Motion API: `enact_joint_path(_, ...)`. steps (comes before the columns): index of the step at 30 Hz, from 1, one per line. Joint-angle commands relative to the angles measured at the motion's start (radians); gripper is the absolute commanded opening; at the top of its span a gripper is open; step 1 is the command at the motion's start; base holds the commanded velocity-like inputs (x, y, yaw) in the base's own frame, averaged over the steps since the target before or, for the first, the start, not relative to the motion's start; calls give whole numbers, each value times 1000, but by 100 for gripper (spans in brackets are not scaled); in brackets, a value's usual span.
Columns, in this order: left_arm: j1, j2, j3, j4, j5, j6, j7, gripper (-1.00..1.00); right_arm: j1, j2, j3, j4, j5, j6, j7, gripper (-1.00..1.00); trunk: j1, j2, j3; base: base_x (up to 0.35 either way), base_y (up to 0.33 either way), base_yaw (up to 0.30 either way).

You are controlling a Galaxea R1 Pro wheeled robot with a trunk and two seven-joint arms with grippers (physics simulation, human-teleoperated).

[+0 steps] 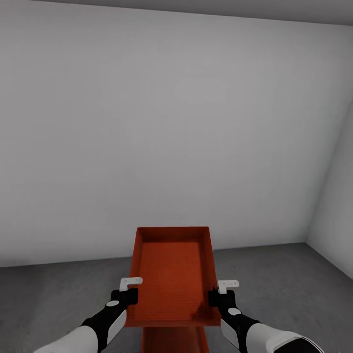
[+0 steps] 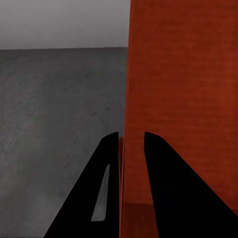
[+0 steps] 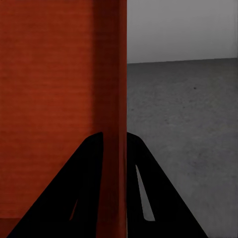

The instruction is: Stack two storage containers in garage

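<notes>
1. The left gripper has its jaws nearly closed, pinching the left wall of the top bin. In the left wrist view one black finger is on the outside of the thin red wall and the other is inside.
2. The right gripper pinches the right wall of the same bin in the same way. In the right wrist view a finger sits on each side of the wall.
3. There are two red bins. The top bin is held up in the air between the two grippers, open side up.
4. The second bin is right under it, low down, and just a bit of it shows.
5. Both arms reach forward, one on each side of the top bin. They are level with each other.
6. The floor is dark grey. A plain white wall stands behind the bins.
</notes>
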Motion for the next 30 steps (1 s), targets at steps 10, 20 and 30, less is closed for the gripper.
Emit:
enact_joint_path(10, -2, 41, 24, -2, -3, -34, 12, -100, -1, -6, -42, 5, -27, -7, -3, -100, 0, -1, -17, 0, 0, 0)
enact_joint_path(20, -2, 41, 24, -2, -3, -36, 13, -100, -2, -6, -42, 5, -27, -7, -3, -100, 0, -1, -33, 0, 0, 0)
enact_joint_path(30, -2, 41, 24, -2, -3, -36, 12, -100, -1, -6, -42, 5, -27, -8, -3, -100, 0, -1, -49, 0, 0, 0)
